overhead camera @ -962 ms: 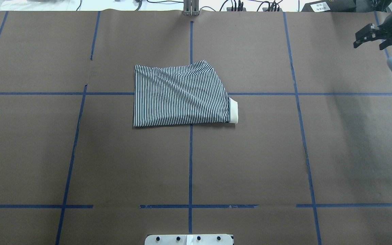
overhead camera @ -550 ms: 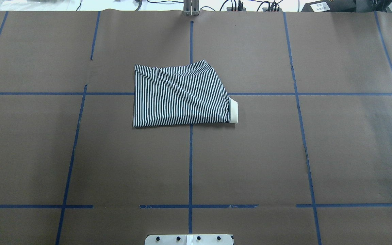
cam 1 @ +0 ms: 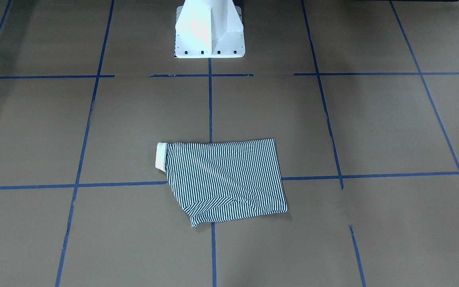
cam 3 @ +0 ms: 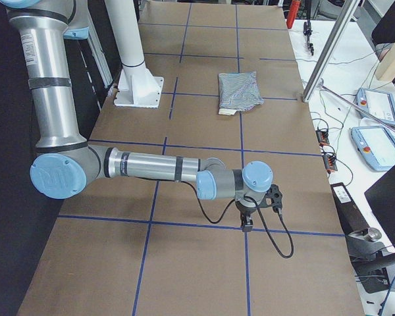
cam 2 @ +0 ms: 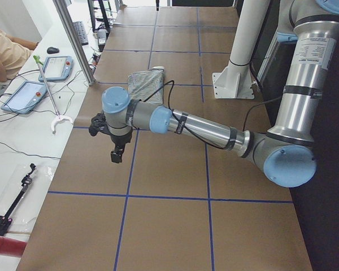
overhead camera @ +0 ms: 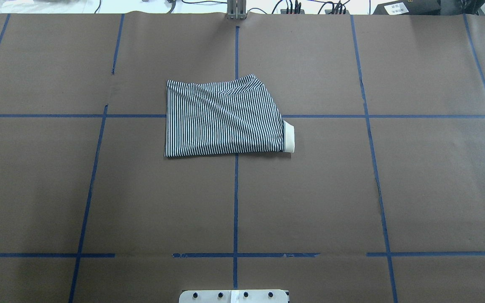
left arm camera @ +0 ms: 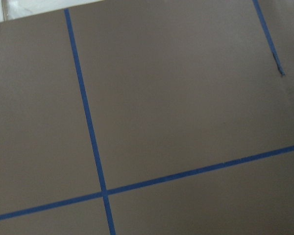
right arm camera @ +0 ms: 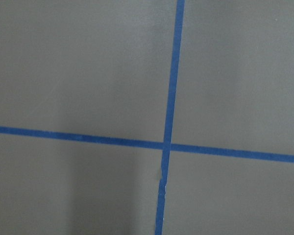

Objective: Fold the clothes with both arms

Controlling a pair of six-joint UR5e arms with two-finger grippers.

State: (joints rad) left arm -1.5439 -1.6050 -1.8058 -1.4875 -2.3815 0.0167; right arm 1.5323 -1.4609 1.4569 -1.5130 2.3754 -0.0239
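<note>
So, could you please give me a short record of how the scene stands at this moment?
shirt: folded, lying flat over a blue tape crossing
collar: cream edge peeking out on the robot's right
left pincer: away from shirt, above bare table; open or shut unclear
right pincer: same, at the table's other end
contact with shirt: none

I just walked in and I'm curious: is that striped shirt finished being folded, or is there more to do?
Done: the shirt lies folded into a compact bundle, its collar poking out one side. In hand: nothing; the left arm and right arm sit out at the ends of the table, apart from it. Left: probably little, perhaps squaring the slanted edge.
</note>
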